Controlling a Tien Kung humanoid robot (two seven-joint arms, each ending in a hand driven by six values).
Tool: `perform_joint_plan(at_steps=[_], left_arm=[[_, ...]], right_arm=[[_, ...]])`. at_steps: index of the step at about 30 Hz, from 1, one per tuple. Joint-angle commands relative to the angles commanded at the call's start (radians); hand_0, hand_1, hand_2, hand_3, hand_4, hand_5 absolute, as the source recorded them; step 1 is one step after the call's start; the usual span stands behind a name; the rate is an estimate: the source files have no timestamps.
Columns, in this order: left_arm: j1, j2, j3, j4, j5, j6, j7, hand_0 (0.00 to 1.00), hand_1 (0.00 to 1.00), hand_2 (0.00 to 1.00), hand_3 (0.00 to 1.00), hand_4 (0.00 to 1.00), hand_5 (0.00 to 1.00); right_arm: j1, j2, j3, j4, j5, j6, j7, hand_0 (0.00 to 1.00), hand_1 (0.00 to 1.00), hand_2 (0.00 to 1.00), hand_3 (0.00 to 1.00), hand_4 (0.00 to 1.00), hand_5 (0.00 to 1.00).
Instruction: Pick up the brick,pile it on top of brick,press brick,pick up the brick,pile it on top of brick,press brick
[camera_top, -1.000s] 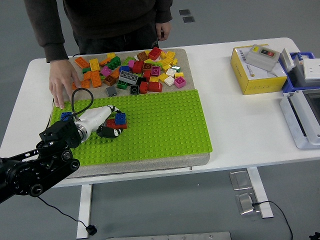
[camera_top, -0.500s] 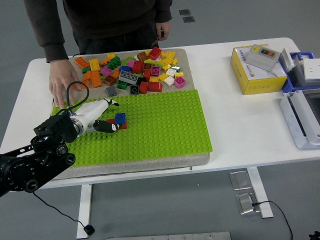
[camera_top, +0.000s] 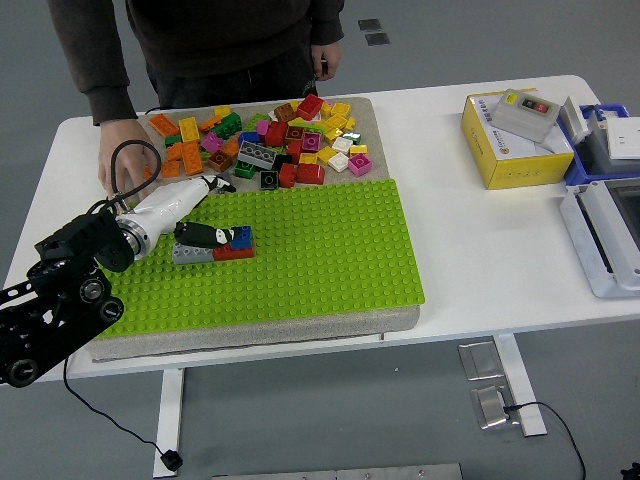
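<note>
A green baseplate (camera_top: 320, 250) lies on a grey mat. On its left part a grey brick (camera_top: 189, 254) and a red brick (camera_top: 233, 253) sit side by side, with a blue brick (camera_top: 241, 236) stacked on the red one. My left hand (camera_top: 205, 207), white with black fingertips, hovers just left of this stack. Its fingers are extended and its thumb (camera_top: 207, 236) lies over the grey brick, next to the blue one. It holds nothing. A pile of loose coloured bricks (camera_top: 270, 140) lies behind the plate. My right arm is out of view.
A person stands at the far side, one hand (camera_top: 118, 168) resting on the mat's left corner close to my hand. A yellow box (camera_top: 505, 150) with a grey switch box on it, a blue bin (camera_top: 597, 150) and a grey tray (camera_top: 608, 235) stand at the right.
My left hand has drawn back left and up off the bricks, uncovering the grey, red and blue stack. The arm has swung left. The person's hand has hardly moved.
</note>
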Motion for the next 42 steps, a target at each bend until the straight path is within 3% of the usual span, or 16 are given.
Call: perform_joint_plan(at_steps=[3, 4, 9, 10, 13, 15, 16, 27, 28, 40, 42], left_arm=[[0.015, 0.028, -0.029, -0.037, -0.006, 0.011, -0.03, 0.977, 0.996, 0.998, 0.748, 0.755, 0.551], [0.018, 0.035, -0.035, -0.046, -0.009, 0.015, -0.038, 0.998, 0.998, 0.998, 0.585, 0.788, 0.738], [0.017, 0.066, -0.036, -0.065, -0.019, 0.025, -0.074, 0.998, 0.998, 0.998, 0.585, 0.788, 0.738], [0.015, 0.069, -0.033, -0.063, -0.021, 0.029, -0.082, 0.998, 0.998, 0.998, 0.57, 0.781, 0.92], [0.013, 0.069, -0.029, -0.052, -0.022, 0.041, -0.101, 0.998, 0.998, 0.998, 0.57, 0.781, 0.92], [0.012, 0.061, -0.026, -0.036, -0.017, 0.059, -0.122, 0.998, 0.998, 0.998, 0.57, 0.781, 0.92], [0.012, 0.055, -0.024, -0.026, -0.013, 0.07, -0.134, 0.998, 0.998, 0.998, 0.57, 0.759, 0.985], [0.023, -0.015, 0.021, 0.108, 0.084, 0.175, -0.219, 0.998, 0.998, 0.998, 0.576, 0.723, 0.998], [0.024, -0.023, 0.029, 0.121, 0.092, 0.184, -0.224, 0.998, 0.998, 0.998, 0.585, 0.673, 0.998], [0.022, -0.064, 0.105, 0.212, 0.131, 0.216, -0.235, 0.998, 0.998, 0.998, 0.588, 0.648, 0.998], [0.021, -0.07, 0.114, 0.227, 0.134, 0.225, -0.237, 0.998, 0.998, 0.998, 0.592, 0.6, 0.998]], right_arm=[[-0.001, 0.0, -0.001, 0.0, 0.003, 0.0, 0.001, 0.595, 0.522, 0.511, 0.679, 0.103, 0.928], [-0.001, 0.0, -0.001, 0.0, 0.002, 0.0, 0.001, 0.595, 0.522, 0.516, 0.678, 0.102, 0.926], [0.0, -0.001, 0.002, -0.001, -0.002, 0.0, 0.0, 0.595, 0.522, 0.516, 0.678, 0.102, 0.926], [0.0, -0.002, 0.002, -0.001, -0.003, 0.0, 0.0, 0.596, 0.522, 0.516, 0.678, 0.104, 0.925], [0.001, -0.002, 0.004, -0.001, -0.007, 0.0, -0.001, 0.596, 0.522, 0.516, 0.678, 0.104, 0.925], [0.001, -0.001, 0.004, -0.001, -0.007, 0.0, -0.001, 0.596, 0.522, 0.516, 0.678, 0.104, 0.925], [0.001, -0.001, 0.004, -0.001, -0.008, 0.0, -0.001, 0.597, 0.523, 0.514, 0.679, 0.105, 0.925], [0.001, 0.0, 0.007, -0.002, -0.014, 0.0, -0.002, 0.597, 0.522, 0.514, 0.68, 0.106, 0.923], [0.001, 0.0, 0.008, -0.002, -0.016, 0.0, -0.002, 0.597, 0.522, 0.511, 0.678, 0.107, 0.923], [-0.001, 0.001, 0.012, -0.002, -0.024, 0.001, -0.004, 0.597, 0.523, 0.511, 0.678, 0.107, 0.921], [-0.001, 0.002, 0.012, -0.002, -0.023, 0.001, -0.004, 0.597, 0.523, 0.511, 0.677, 0.107, 0.921]])
